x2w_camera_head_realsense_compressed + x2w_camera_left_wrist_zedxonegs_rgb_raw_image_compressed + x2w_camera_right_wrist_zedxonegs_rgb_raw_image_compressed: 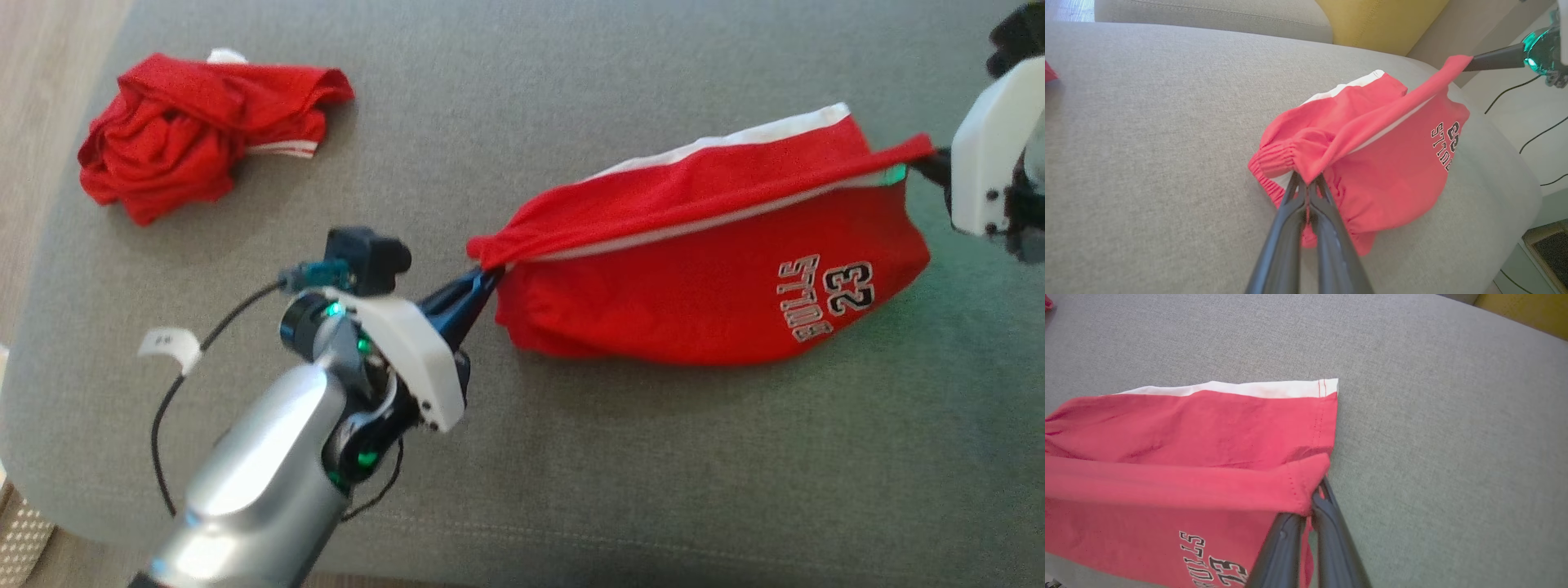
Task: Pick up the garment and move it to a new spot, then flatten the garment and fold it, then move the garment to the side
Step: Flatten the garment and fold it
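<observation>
Nearest, at the lower left of the head view: clamps with the left gripper [483,282], both dark fingers pressed together on a bunched fold by the elastic waistband of the red shorts [710,278]. Rests the bulk of the shorts on the grey cushion [571,474], mid-frame, with the "BULLS 23" print facing up and sideways to the head camera. Holds 1 red layer lifted and stretched taut as a band above the rest, between the 2 grippers. Further right, pinches the stitched hem corner with the right gripper [1316,498], fingers likewise together on cloth. Farthest, at the upper left: a crumpled red garment [196,131], well apart from the shorts. Beyond the grey cushion's far edge, in the left wrist view: a yellow cushion [1380,20].
</observation>
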